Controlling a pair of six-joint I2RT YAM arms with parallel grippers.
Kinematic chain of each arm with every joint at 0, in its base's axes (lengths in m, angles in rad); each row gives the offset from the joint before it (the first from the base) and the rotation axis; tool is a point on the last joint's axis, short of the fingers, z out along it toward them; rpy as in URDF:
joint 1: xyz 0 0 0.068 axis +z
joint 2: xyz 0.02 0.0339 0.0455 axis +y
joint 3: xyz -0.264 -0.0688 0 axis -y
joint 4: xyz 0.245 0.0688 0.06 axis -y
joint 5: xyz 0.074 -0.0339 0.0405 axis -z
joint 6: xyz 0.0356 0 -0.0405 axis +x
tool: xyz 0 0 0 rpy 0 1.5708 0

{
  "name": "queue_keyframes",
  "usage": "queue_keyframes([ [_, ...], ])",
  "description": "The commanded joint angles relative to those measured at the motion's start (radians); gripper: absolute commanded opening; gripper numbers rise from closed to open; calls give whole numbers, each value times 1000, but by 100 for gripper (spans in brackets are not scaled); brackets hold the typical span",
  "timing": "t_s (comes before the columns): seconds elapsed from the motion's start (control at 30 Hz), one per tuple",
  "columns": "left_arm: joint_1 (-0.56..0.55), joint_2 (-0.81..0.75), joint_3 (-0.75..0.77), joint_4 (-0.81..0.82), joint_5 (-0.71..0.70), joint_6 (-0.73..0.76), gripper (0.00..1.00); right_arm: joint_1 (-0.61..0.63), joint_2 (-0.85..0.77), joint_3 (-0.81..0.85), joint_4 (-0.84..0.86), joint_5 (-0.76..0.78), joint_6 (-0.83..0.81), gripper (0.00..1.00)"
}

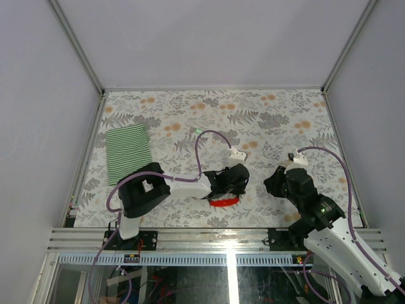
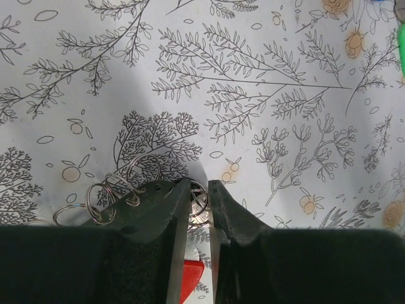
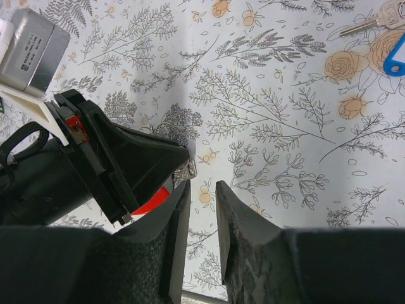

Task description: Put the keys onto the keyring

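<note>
Fingers (image 2: 161,212) of the left hand (image 2: 199,187) fill the bottom of its wrist view, nearly pressed together with a narrow slit between them. Inside that slit sits the keyring (image 2: 191,277): its red loop shows under the fingertips, and its wire coils spill out to the left, flat on the counter (image 1: 278,120). You cannot tell whether the jaws bite it or merely straddle it.

Treat this step as securing the keyring. Close squarely on the solid part, not on the loose coils, and confirm the pinch before lifting. Leave one coil exposed toward the right hand (image 3: 201,187), which stands just beside, narrowly spread and holding nothing.

Fetch a key (image 3: 372,23) next; one with a blue tag (image 3: 395,54) lies well apart. Ignore the striped cloth (image 1: 128,152).
</note>
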Motion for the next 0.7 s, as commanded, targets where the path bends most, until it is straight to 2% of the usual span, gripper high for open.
queue_keyframes([
  [0.0,-3,-30,28,-4,-56,49,17,-5,4,31,29,-4,-9,29],
  [0.33,-2,-52,29,6,-41,99,4,-5,16,31,37,-16,-8,29],
  [0.43,-1,-62,28,6,-41,115,4,-5,17,31,39,-18,-8,29],
  [0.67,10,-77,30,5,-30,152,12,-5,26,33,43,-21,-9,29],
])
